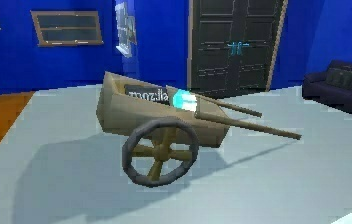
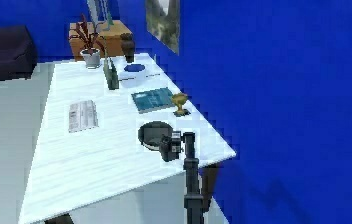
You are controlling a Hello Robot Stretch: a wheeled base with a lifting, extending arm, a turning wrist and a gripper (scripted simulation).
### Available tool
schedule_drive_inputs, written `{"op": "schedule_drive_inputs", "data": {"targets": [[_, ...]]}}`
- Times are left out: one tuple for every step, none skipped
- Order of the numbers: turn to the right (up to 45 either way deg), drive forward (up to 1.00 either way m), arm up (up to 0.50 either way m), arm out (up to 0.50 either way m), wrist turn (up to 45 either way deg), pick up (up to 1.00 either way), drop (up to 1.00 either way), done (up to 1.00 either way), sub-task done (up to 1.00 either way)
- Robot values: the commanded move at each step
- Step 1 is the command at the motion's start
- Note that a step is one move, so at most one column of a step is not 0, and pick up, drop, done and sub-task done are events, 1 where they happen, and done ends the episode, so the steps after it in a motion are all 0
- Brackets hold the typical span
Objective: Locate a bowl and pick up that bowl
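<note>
Bowl [image 2: 152,130] lies at the gripper [image 2: 168,150], arm [image 2: 191,185] extended over the table [image 2: 84,160].

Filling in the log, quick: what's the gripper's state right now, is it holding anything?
Gripper: cannot be told whether it holds anything; its far end is at a dark round dish that lies on the white table.

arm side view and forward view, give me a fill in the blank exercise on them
The wooden cart shows one big spoked ____ on its near side. Behind the cart the walls are painted ____. In the arm side view the plant stands in a ____ pot. The dark round bowl lies on the ____, near the far end of the arm.
Missing words: wheel; blue; white; table.
</note>
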Motion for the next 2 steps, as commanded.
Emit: {"op": "schedule_drive_inputs", "data": {"targets": [[0.0,0.00,0.10,0.00,0.0,0.00,0.00,0.00,0.00],[0.0,0.00,0.00,0.00,0.0,0.00,0.00,1.00,0.00]]}}
